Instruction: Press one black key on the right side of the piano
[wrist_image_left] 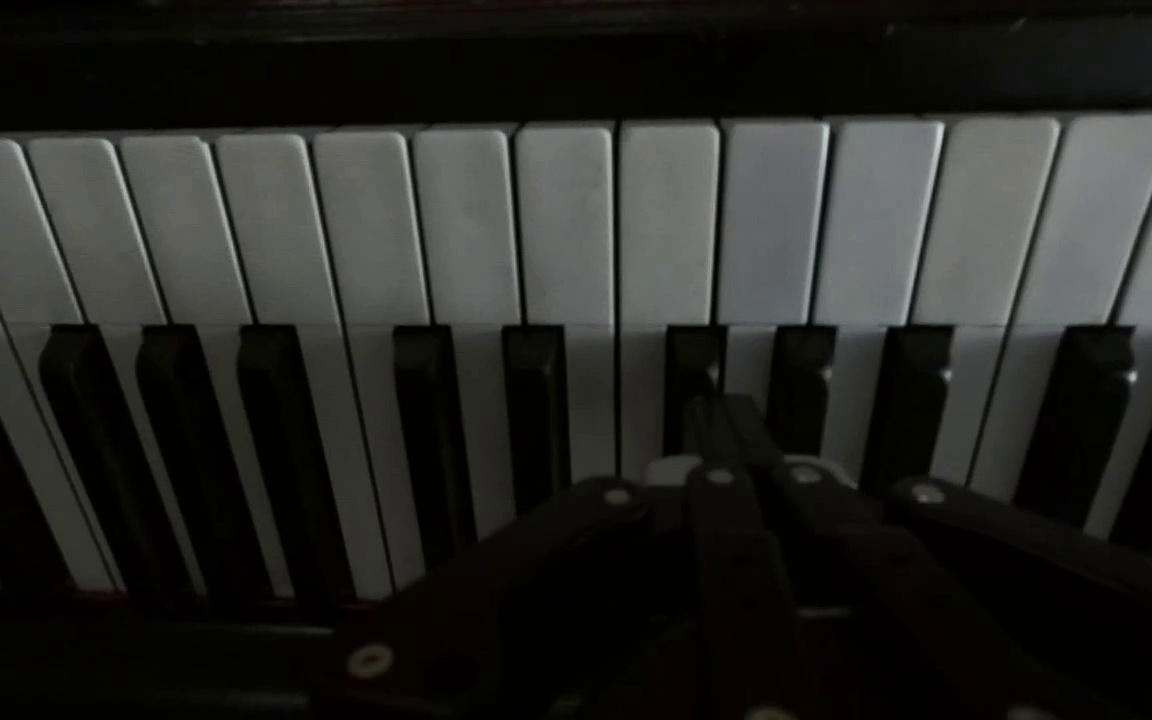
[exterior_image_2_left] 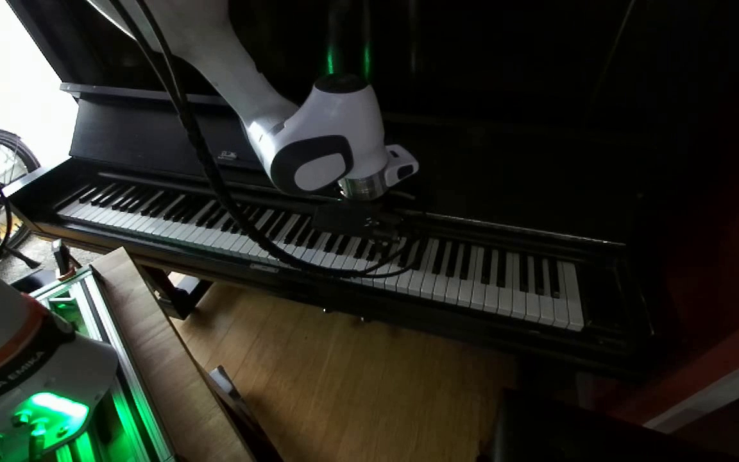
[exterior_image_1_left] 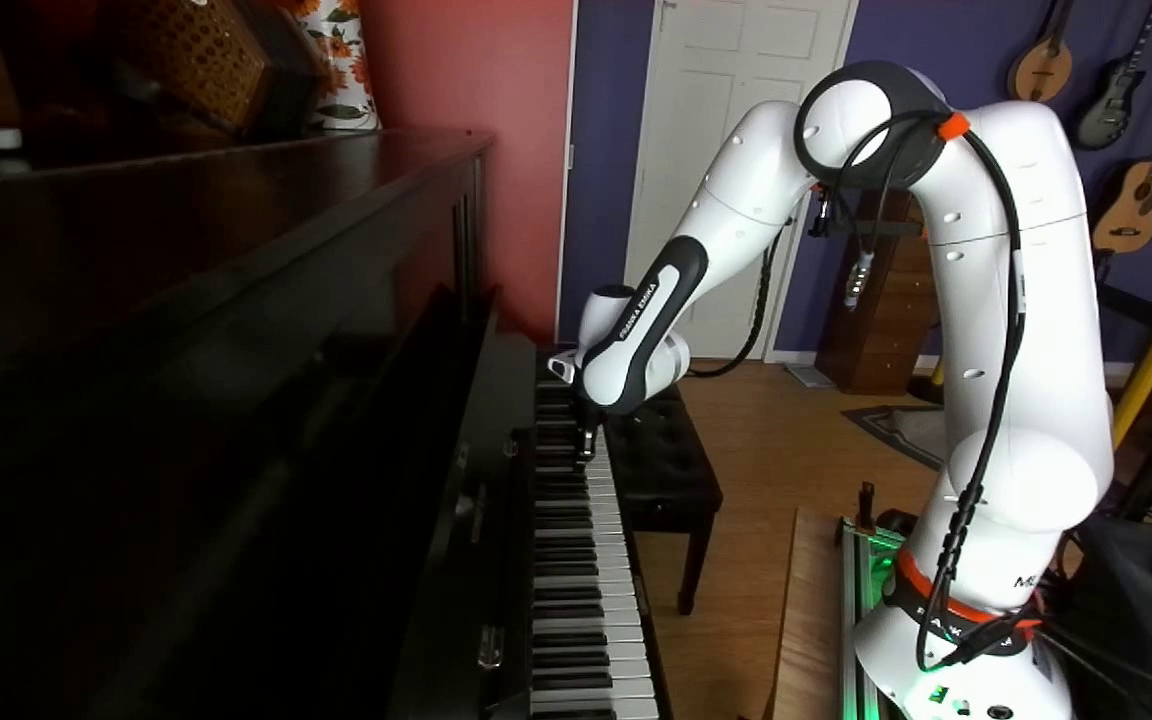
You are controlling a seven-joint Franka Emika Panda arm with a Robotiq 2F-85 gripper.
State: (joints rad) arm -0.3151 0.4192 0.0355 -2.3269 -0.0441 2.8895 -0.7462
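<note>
In an exterior view, a white robot arm [exterior_image_1_left: 1046, 270] rises from its base [exterior_image_1_left: 996, 680] at the near right to a high, bent elbow [exterior_image_1_left: 846, 115]. From there the forearm [exterior_image_1_left: 736, 215] slopes down leftward to a dark upright piano [exterior_image_1_left: 296, 300], which fills the left side. The wrist [exterior_image_1_left: 616, 378] hangs over the far part of the long row of keys [exterior_image_1_left: 621, 618], with a black tufted bench [exterior_image_1_left: 661, 450] just to the right. In an exterior view, the wrist is right of the middle of the keys, and a black cable [exterior_image_2_left: 197, 142] droops in a loop in front of them. The gripper [wrist_image_left: 721, 403] points down at the keys. In the dim wrist view, its jaws are together, the narrow tips overlapping one black key [wrist_image_left: 691, 355]; whether they touch it cannot be told.
</note>
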